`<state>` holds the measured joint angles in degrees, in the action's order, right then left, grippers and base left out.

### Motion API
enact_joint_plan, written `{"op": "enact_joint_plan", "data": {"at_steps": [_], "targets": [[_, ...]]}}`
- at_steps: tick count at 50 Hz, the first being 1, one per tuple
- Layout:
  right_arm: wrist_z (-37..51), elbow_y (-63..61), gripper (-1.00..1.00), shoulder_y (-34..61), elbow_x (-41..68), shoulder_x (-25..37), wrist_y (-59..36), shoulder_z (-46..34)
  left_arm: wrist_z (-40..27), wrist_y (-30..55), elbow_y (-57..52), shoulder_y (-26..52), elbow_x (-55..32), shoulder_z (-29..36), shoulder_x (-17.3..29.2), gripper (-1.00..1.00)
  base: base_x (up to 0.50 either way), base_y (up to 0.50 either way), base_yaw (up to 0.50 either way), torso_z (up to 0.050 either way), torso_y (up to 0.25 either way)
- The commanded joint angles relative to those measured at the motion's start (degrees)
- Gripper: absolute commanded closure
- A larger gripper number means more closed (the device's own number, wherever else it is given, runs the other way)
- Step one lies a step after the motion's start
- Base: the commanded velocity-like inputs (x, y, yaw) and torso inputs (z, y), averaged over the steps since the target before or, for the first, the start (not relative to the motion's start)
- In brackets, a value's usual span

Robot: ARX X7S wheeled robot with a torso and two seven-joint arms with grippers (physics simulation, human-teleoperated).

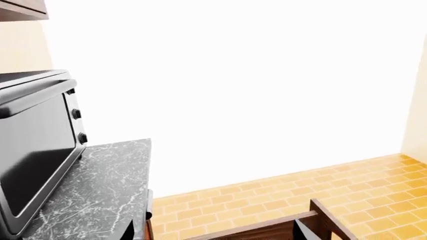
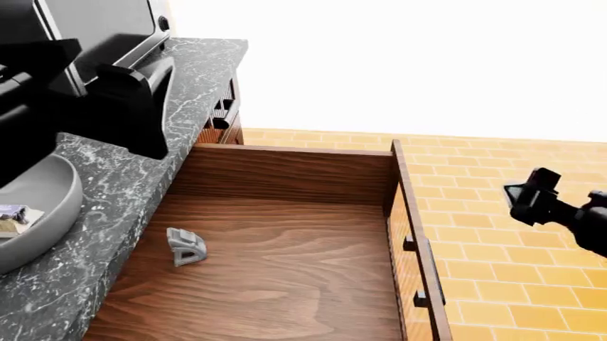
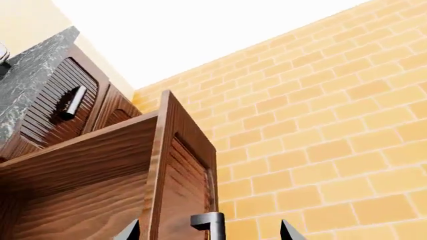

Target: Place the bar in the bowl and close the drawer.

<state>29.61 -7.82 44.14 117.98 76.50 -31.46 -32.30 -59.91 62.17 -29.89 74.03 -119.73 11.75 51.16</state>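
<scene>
The light-grey bowl [image 2: 43,213] stands on the counter at the head view's left edge. The bar [image 2: 13,217], in a crinkly pale wrapper, lies inside it. The wide wooden drawer [image 2: 284,177] is pulled far out, and its silver handle [image 2: 431,284] faces the floor side. My left gripper [image 2: 138,106] hovers over the counter beyond the bowl. In the left wrist view it [image 1: 217,236] is open and holds nothing. My right gripper [image 2: 529,193] hangs over the floor, right of the drawer front. Its [image 3: 210,235] open fingertips [image 3: 130,232] are well clear of the drawer front [image 3: 183,165] and its handle.
A dark toaster oven [image 1: 33,150] sits on the black marble counter [image 2: 124,206] behind my left arm. A small grey object [image 2: 187,246] lies on the drawer floor. Narrower ribbed drawers [image 3: 60,105] lie beyond the open one. Orange tiled floor [image 2: 512,163] extends to the right.
</scene>
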Motion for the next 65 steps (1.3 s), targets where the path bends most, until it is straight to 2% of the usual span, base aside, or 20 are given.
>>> {"op": "enact_joint_plan", "data": {"at_steps": [1, 13, 28, 41, 49, 65], "targets": [[-27.9, 13.9, -1.00, -6.7, -4.5, -4.2, -1.8, -3.4, -0.5, 0.0, 0.0, 0.5, 0.2, 1.3, -0.6, -1.00, 0.00, 0.00, 0.00, 0.000, 0.000], [-42.4, 25.3, -1.00, -6.8, -9.4, -9.4, -6.2, -6.7, -0.4, -0.1, 0.0, 0.5, 0.3, 1.7, -0.5, -1.00, 0.00, 0.00, 0.00, 0.000, 0.000], [-56.7, 35.1, -1.00, -13.4, -13.4, -14.2, -3.3, -9.6, -0.7, -0.2, -0.1, 1.0, 0.5, 2.9, -1.2, -1.00, 0.00, 0.00, 0.00, 0.000, 0.000], [-64.6, 39.7, -1.00, -14.2, -18.8, -18.5, -3.8, -13.4, -1.0, -0.2, -0.2, 1.4, 0.5, 3.8, -1.4, -1.00, 0.00, 0.00, 0.00, 0.000, 0.000], [-70.8, 43.8, -1.00, -11.4, -24.9, -22.9, -5.6, -17.4, -1.3, -0.1, -0.2, 1.6, 1.0, 4.4, -1.3, -1.00, 0.00, 0.00, 0.00, 0.000, 0.000], [-76.9, 50.5, -1.00, -6.3, -32.9, -32.1, -5.4, -22.4, -1.6, -0.3, -0.3, 1.2, 1.9, 4.7, -1.0, -1.00, 0.00, 0.00, 0.00, 0.000, 0.000]]}}
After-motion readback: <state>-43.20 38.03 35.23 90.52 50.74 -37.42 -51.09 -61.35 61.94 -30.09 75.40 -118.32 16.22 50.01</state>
